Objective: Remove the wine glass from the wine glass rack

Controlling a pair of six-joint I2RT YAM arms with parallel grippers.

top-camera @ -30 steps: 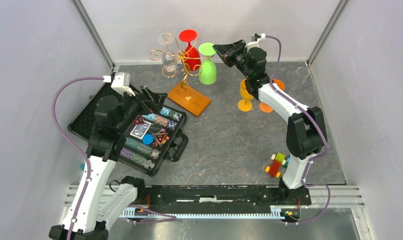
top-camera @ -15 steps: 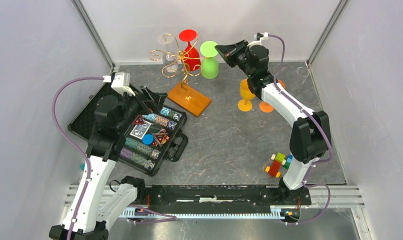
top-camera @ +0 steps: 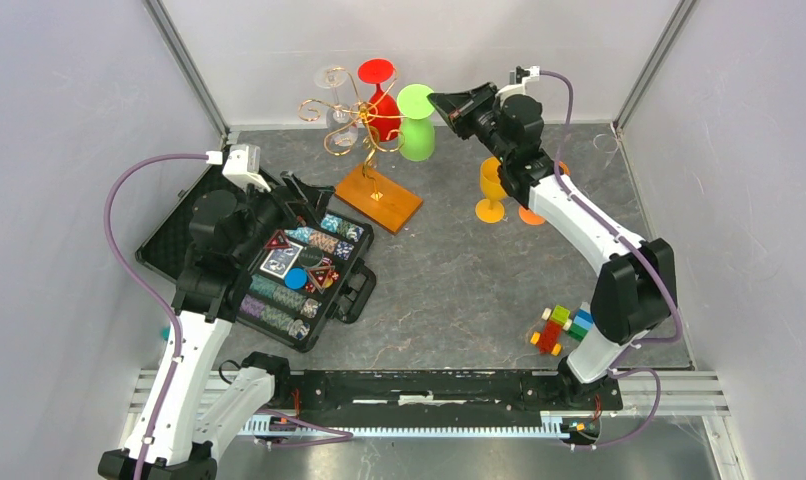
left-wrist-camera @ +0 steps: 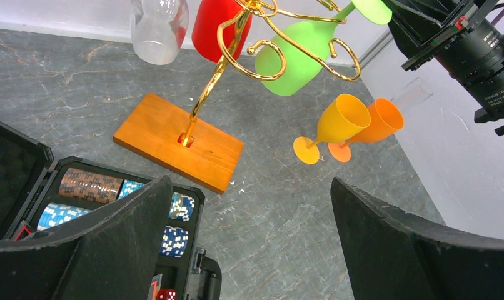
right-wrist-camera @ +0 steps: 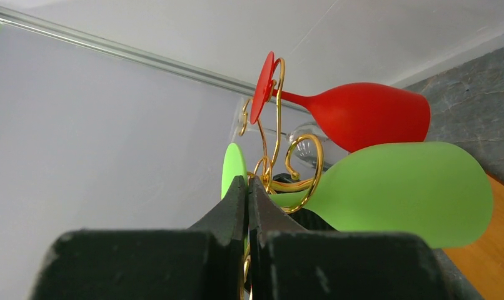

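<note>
Right end effector (right-wrist-camera: 247,186) closed, seemingly on green glass (right-wrist-camera: 399,190)

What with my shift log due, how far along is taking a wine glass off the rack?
Done: a yellow glass and an orange glass stand on the table. In hand: the right gripper is shut on the foot of the green wine glass, hanging on the wine glass rack. Left: lifting it free; a red glass and a clear glass hang there too. The left gripper is open, empty.

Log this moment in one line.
right gripper: shut on green wine glass foot | rack: glass hanging | left gripper: open, by chip case
</note>
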